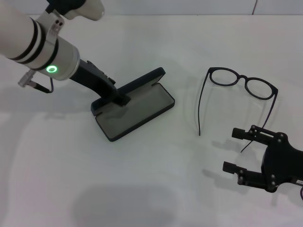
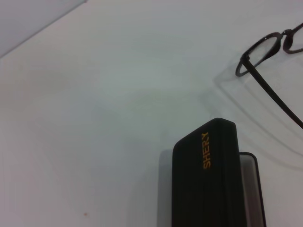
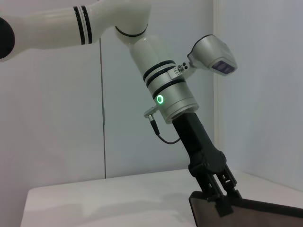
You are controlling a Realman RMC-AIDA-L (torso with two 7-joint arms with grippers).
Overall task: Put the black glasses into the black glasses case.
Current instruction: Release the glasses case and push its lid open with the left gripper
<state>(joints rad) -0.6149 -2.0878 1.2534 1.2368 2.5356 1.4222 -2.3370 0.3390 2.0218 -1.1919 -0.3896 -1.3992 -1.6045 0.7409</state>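
The black glasses case [image 1: 137, 111] lies open left of the table's middle, its grey lining up and its lid [image 1: 139, 84] standing. My left gripper [image 1: 120, 98] is closing on the lid's edge; the right wrist view shows it [image 3: 218, 198] at the lid [image 3: 255, 215]. The left wrist view shows the lid [image 2: 208, 179] with its orange lettering. The black glasses [image 1: 242, 79] lie unfolded on the table to the case's right, temple arms pointing toward me; they also show in the left wrist view [image 2: 285, 38]. My right gripper [image 1: 230, 150] is open and empty, just in front of the glasses.
The white table [image 1: 151, 189] bears only the case and the glasses. My left arm [image 1: 38, 45] reaches in from the far left. A pale wall [image 3: 52, 118] stands behind the table.
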